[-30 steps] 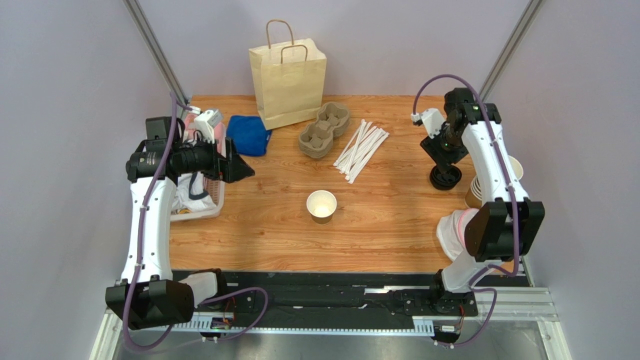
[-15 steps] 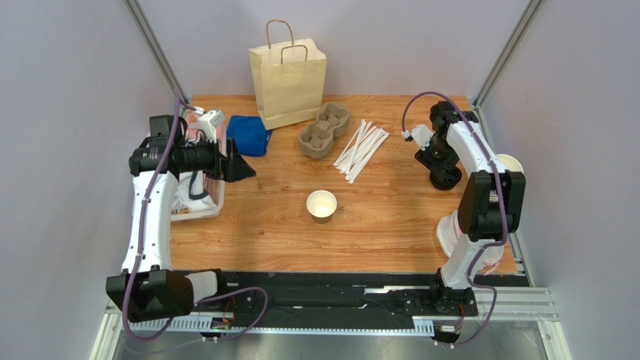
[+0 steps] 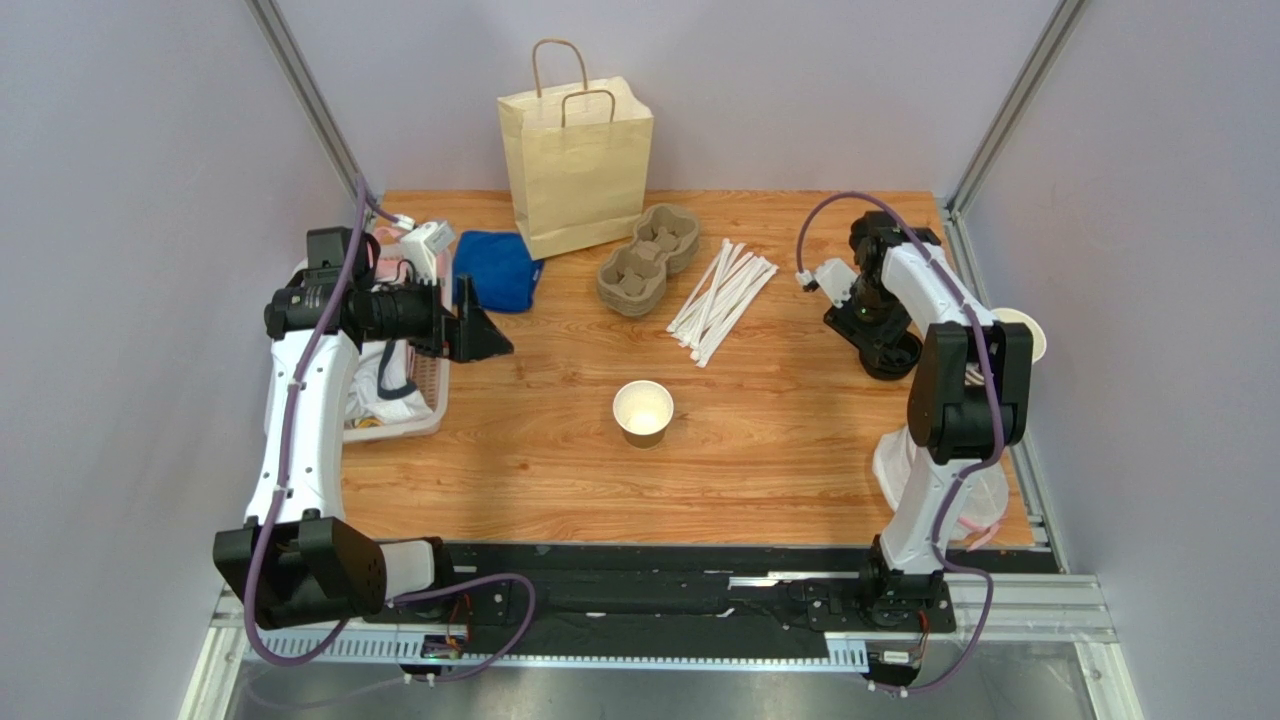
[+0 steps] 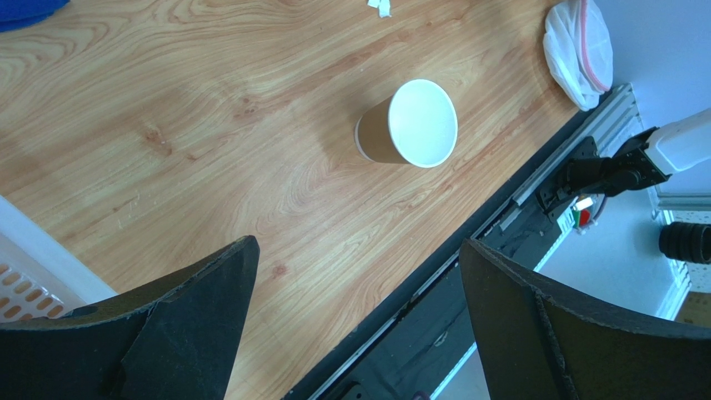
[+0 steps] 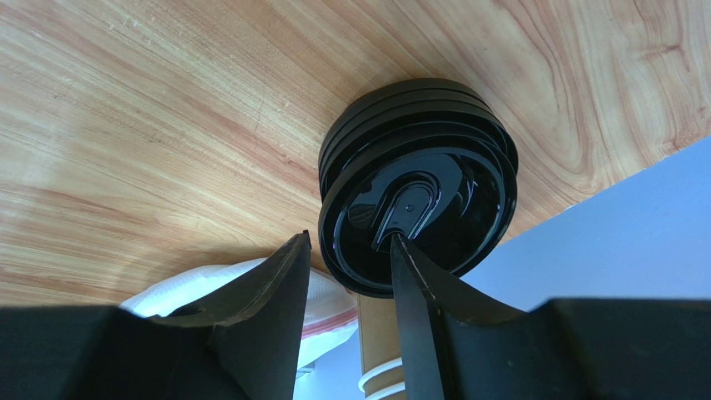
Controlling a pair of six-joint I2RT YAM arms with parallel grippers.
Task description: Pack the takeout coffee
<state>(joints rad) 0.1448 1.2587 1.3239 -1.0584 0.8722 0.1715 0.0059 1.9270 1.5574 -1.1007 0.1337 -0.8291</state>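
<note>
Takeout coffee cup stood upright and lidless near the middle of the desk, its white inside showing, well apart from the paper bag standing at the far edge. The left tool hung over the desk's left side, beside the white basket, spread wide and holding nothing; in its wrist view the cup sat beyond the gap between its fingers. The right tool sat at the stack of black lids near the right edge. It was partly closed, with one finger outside the rim of the top lid and the other over that lid's sunken face. They had not yet pinched the rim. A cardboard cup carrier and white stirrers lay between bag and lids.
</note>
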